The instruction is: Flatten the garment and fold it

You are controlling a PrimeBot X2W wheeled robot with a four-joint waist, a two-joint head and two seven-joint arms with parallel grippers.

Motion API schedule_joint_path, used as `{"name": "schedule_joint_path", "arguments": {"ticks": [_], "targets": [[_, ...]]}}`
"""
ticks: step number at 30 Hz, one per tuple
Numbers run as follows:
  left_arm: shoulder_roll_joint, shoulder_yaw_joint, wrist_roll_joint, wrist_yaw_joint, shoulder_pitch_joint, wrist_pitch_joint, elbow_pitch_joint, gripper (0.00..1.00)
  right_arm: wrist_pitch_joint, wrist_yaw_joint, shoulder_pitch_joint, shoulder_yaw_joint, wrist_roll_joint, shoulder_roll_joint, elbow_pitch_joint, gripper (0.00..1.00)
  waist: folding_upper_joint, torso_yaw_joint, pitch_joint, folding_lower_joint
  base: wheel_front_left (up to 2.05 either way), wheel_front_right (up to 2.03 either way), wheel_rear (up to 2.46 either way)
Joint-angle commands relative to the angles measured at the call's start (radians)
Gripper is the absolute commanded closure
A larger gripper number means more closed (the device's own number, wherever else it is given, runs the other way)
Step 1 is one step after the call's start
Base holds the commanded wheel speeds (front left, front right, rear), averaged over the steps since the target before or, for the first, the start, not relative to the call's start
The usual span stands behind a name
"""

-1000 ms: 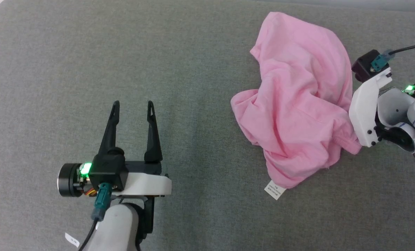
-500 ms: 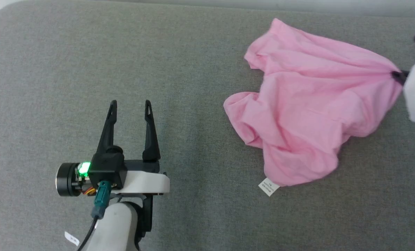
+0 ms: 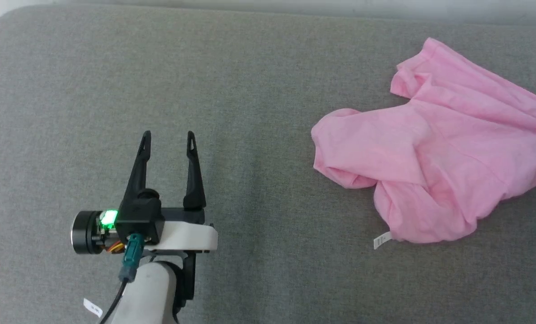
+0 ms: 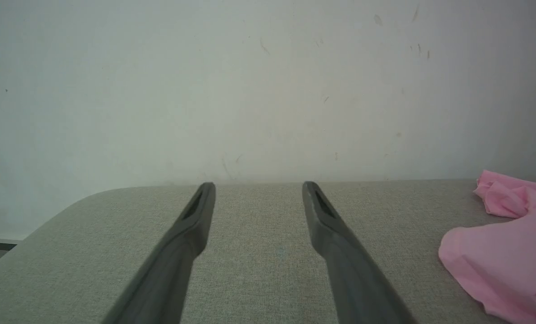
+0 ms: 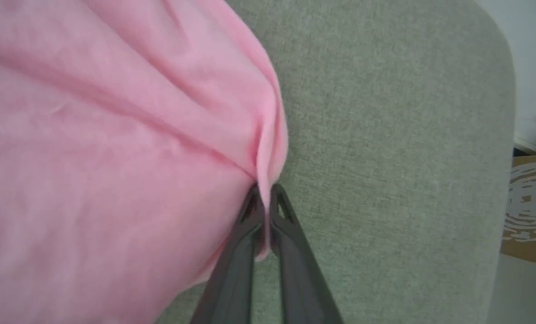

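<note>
garment bunched n creased at far right of grey pad, white label poking out. my right gripper pinched on its edge; left gripper wide open, empty, well apart. flattening barely begun imo, no fold yet.

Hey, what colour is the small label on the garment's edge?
White label, on the pink garment; best seen in the head view.
</note>
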Motion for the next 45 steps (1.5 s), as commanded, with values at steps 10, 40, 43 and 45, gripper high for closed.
{"name": "schedule_joint_path", "arguments": {"ticks": [10, 40, 43, 45], "targets": [[0.060, 0.031, 0.016, -0.030, 0.003, -0.005, 0.033, 0.00, -0.539, -0.001, -0.069, -0.129, -0.159, 0.071, 0.046, 0.00, 0.0000, -0.086, -0.101, -0.0001, 0.00, 0.00, 0.00], [0.240, -0.632, -0.441, -0.333, -0.670, 0.602, 0.582, 0.00, -0.551, -0.001, 0.760, -1.007, -0.806, 0.687, -1.009, 0.00, 0.0000, -0.217, -0.073, -0.0001, 0.00, 0.00, 0.00], [0.302, -0.771, -0.542, -0.333, -0.738, 0.693, 0.575, 0.00, -0.551, -0.001, 0.777, -0.994, -0.813, 0.702, -1.005, 0.00, 0.0000, -0.248, -0.056, -0.0001, 0.00, 0.00, 0.00], [0.326, -0.852, -0.601, -0.333, -0.774, 0.746, 0.574, 0.00, -0.551, -0.001, 0.780, -0.990, -0.817, 0.709, -1.002, 0.00, 0.0000, -0.266, -0.045, -0.0001, 0.00, 0.00, 0.00]]}}
